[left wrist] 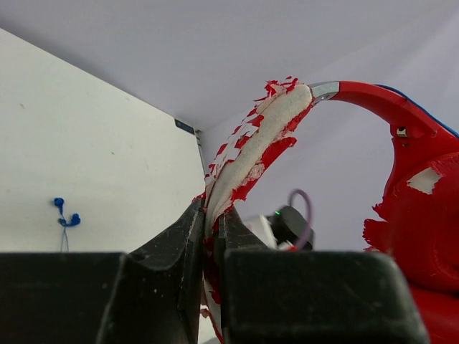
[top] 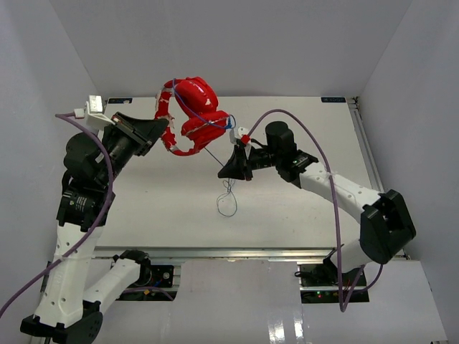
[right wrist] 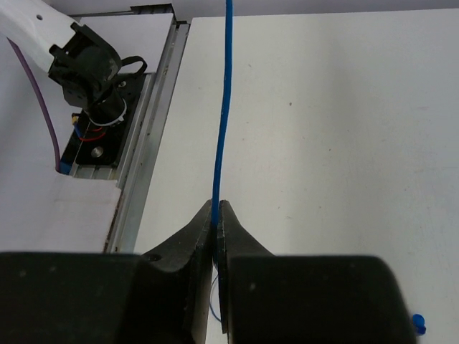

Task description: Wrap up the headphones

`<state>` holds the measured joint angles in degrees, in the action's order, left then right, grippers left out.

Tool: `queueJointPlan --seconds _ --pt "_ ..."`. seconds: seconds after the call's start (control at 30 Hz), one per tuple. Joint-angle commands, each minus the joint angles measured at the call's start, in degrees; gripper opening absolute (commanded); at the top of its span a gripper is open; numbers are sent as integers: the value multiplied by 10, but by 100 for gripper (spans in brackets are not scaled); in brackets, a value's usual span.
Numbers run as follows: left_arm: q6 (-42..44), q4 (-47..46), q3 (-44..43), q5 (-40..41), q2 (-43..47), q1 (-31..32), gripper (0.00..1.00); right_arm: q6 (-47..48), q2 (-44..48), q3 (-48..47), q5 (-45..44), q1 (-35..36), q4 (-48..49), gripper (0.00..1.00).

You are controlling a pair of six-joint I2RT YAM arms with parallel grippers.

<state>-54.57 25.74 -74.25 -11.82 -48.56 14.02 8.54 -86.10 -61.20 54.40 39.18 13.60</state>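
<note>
The red headphones hang in the air over the back left of the table, earcups folded together. My left gripper is shut on the worn, peeling headband, with one red earcup at the right of its view. The thin blue cord runs over the earcups and down to my right gripper, which is shut on the cord. The rest of the cord lies in a loose loop on the table below. The blue plug shows in the left wrist view.
The white table is ringed by white walls. A metal rail runs along its right edge. Purple arm cables arc above both arms. The left arm's base shows in the right wrist view.
</note>
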Motion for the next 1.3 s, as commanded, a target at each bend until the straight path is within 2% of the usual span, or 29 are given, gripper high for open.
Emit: queueJointPlan --seconds 0.0,0.1,0.2,0.3,0.37,0.5,0.67,0.8,0.9,1.27 --pt "-23 -51 21 113 13 1 0 208 62 -63 -64 -1 -265 8" --pt "-9 -63 41 155 10 1 0 325 89 -86 -113 -1 -398 8" --pt "-1 -70 51 178 1 0 0 436 99 -123 -176 2 -474 8" --pt "8 -76 54 199 -11 0 0 491 83 -206 -266 27 -572 8" --pt "18 -76 53 211 -19 1 0 510 79 -256 -322 66 -594 8" --pt "41 -78 53 229 -36 0 0 545 88 -293 -500 182 -602 8" --pt "73 -75 66 235 -46 0 0 574 81 -339 -684 265 -578 8" --pt "117 -65 95 243 -31 0 0 576 60 -398 -749 291 -574 8" --pt "152 -62 121 242 -20 0 0 582 54 -407 -781 302 -557 8" --pt "230 -56 191 166 -9 0 0 611 2 -435 -818 305 -528 8"
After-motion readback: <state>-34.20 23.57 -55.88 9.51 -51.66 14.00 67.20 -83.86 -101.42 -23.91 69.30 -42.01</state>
